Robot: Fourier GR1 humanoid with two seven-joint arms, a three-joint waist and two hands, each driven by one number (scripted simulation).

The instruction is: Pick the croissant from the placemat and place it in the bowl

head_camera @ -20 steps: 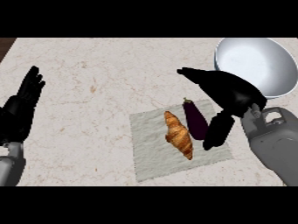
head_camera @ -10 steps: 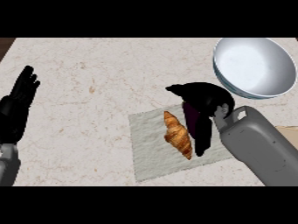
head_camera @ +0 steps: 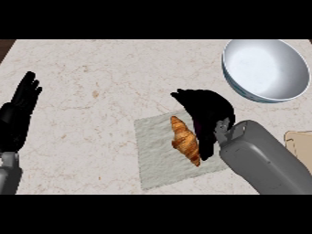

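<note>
The left hand [head_camera: 13, 121] rests open, fingers up, well left of the placemat [head_camera: 159, 170]. The croissant [head_camera: 185, 140] lies on the placemat, long axis running toward the robot. Just right of it the right hand [head_camera: 206, 109] hovers, fingers curled around the eggplant. The bowl [head_camera: 266, 69] sits beyond, to the right.

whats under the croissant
The croissant lies on a pale placemat, which sits on the marble counter. The right hand covers the placemat's right part, hiding most of the eggplant.
</note>
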